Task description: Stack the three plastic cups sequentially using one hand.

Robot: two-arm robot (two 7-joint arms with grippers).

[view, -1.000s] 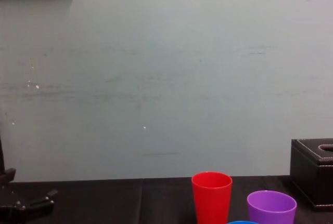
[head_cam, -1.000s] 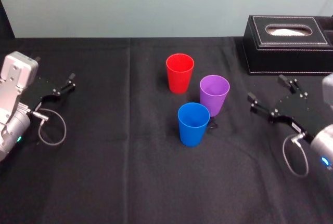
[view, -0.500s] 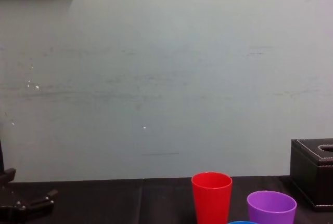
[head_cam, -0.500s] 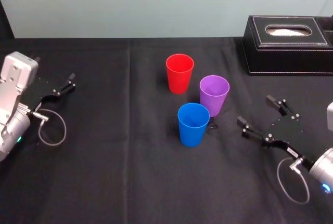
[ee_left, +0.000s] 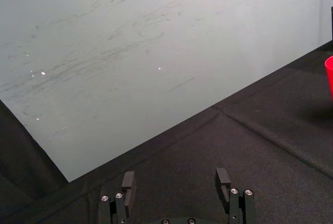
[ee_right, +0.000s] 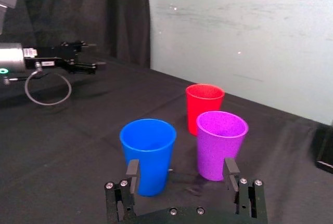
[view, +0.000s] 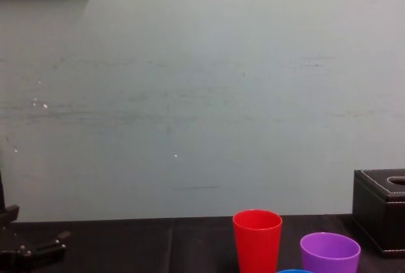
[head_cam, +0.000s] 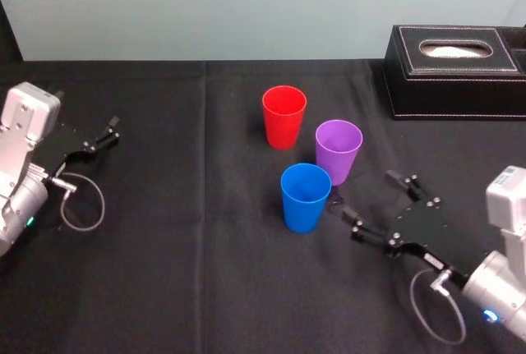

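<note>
As the arm is swung inward over the last second, the black two-jawed right gripper [head_cam: 370,195] is brought from beside the black stitched tissue box [head_cam: 452,71] at the upper right of the head view down into the lower right of the frame. Its fingers are held wide apart with nothing between them. In the right wrist view the gripper [ee_right: 181,168] is seen levelled at the gap between the two nearest cups. No cup is touched yet. The approach is judged to be the opening of the first pick, with all of the stacking left to be done.

Just ahead of the fingertips, the tapered blue plastic tumbler [head_cam: 305,198] is found at the centre of the frame, upright and mouth up. The tapered purple plastic tumbler [head_cam: 338,150] is set just behind it and to the right, near but apart. The tapered red plastic tumbler [head_cam: 283,116] is placed farther back, above centre. None of the three is shifted from a second ago.

At the left edge, the black left gripper [head_cam: 108,130] is kept parked well apart from the cups, its fingers open and empty.

Everything is borne by a table covered in black cloth [head_cam: 164,272], which is crossed by faint seams. The tissue box is set near the far edge of the table. Beyond it, a pale grey-green wall [head_cam: 205,1], faintly scuffed, is seen across the top of the frame.
</note>
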